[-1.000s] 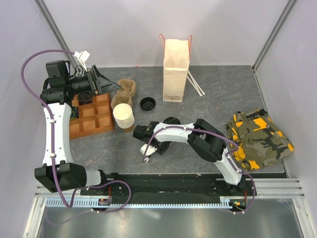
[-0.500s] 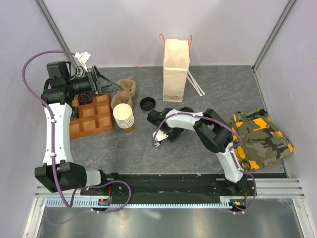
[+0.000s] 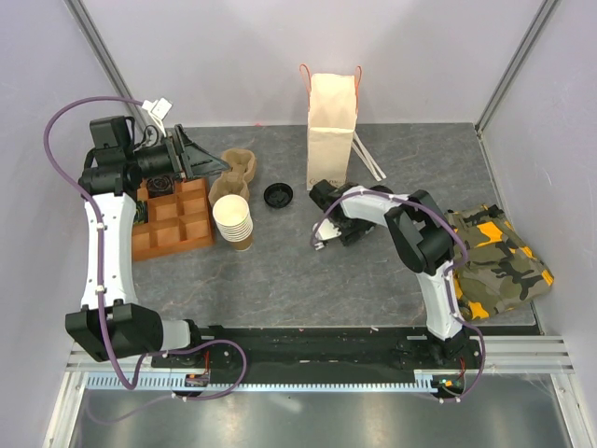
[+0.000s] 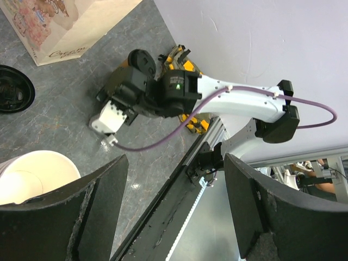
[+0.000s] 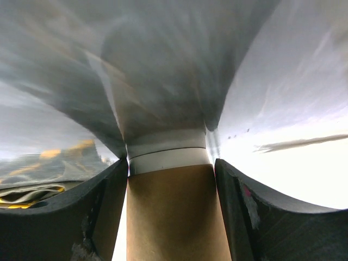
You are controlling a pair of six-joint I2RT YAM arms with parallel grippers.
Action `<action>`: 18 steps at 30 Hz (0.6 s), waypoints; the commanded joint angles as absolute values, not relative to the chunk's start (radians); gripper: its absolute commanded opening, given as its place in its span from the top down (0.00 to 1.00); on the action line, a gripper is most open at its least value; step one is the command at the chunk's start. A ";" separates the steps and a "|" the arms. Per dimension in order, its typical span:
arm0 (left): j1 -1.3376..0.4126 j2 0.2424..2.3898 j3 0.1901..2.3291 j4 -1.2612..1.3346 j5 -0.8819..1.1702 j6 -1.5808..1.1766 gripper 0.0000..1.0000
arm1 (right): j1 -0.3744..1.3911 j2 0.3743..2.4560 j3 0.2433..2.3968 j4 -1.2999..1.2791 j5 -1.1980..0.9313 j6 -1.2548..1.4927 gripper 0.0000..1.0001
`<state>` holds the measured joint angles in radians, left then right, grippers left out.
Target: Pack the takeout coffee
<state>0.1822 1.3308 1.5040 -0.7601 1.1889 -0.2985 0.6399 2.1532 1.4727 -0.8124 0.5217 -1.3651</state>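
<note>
1. Where our right gripper [image 5: 169,163] clamps it on both sides, the takeout coffee [image 5: 173,217] is mid-table
2. Farther back on the left, our left gripper [image 4: 174,163] gapes wide near the stacked cups [image 3: 233,219]
3. Just behind the takeout coffee stands the paper bag [image 3: 332,131]

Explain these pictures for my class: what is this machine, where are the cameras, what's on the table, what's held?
Two robot arms, left and right, are bolted at a grey table's near edge, each ending in a two-finger gripper. One picture looks down from above; the others come from wrist cameras. On the table are an upright cream paper bag, a stack of lidless paper cups, a loose black plastic lid, a brown pulp cup carrier, an orange-brown compartment tray and a camouflage cloth. The right gripper clamps the tan paper coffee cup with a black lid; the left gripper hangs open, empty.
</note>
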 commanded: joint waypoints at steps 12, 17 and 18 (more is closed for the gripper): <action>0.186 1.355 1.502 -0.735 1.203 -0.296 0.19 | 0.396 2.255 1.511 -0.753 0.661 -1.477 0.27; 0.186 1.359 1.502 -0.733 1.189 -0.276 0.19 | 0.338 2.284 1.526 -0.730 0.681 -1.503 0.27; 0.186 1.361 1.500 -0.735 1.186 -0.275 0.19 | 0.330 2.287 1.526 -0.726 0.683 -1.506 0.27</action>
<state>0.1822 1.3598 1.4982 -0.7563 1.1839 -0.2977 0.3775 2.2005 1.5425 -0.7273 0.5507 -1.4559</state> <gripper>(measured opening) 0.809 0.731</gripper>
